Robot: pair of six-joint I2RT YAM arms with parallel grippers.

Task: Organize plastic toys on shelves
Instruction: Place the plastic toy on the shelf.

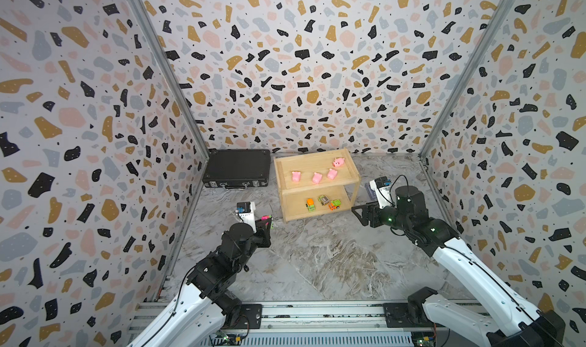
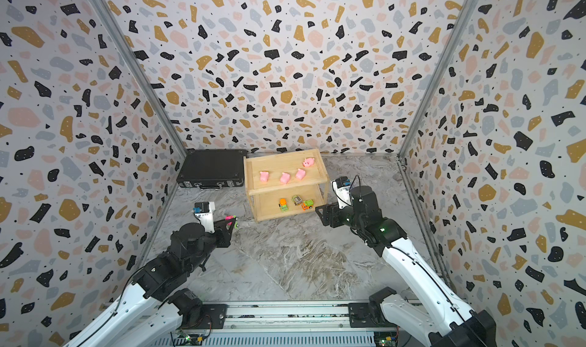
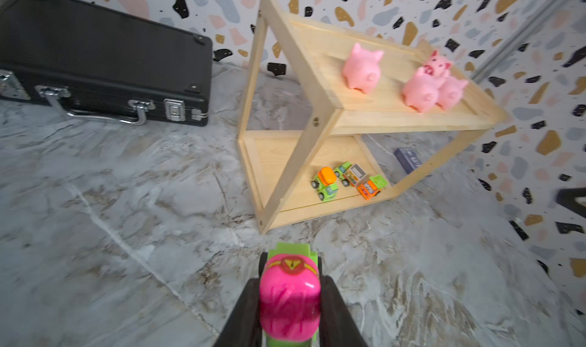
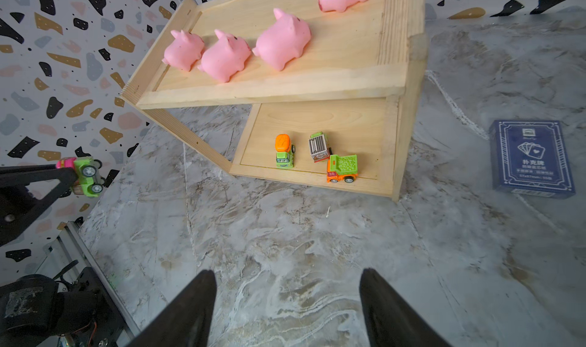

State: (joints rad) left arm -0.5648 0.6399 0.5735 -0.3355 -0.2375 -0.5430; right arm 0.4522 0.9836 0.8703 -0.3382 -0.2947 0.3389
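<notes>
Left gripper (image 3: 290, 285) clamps pink-roofed green plastic truck (image 4: 85, 175) | right gripper (image 4: 287, 275) spread, empty | risk: clipping upper front rim of light-wood two-tier rack (image 1: 320, 187), knocking three shelved toy trucks (image 4: 318, 147).

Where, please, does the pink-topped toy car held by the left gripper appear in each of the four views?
In a top view: pink-topped toy car, left of centre, left of the rack's lower tier.
In a top view: same place, further left.
Left wrist: bottom centre, large.
Right wrist: left edge, mid-height.
Shared landmark: the wooden rack, visible in all four.
</notes>
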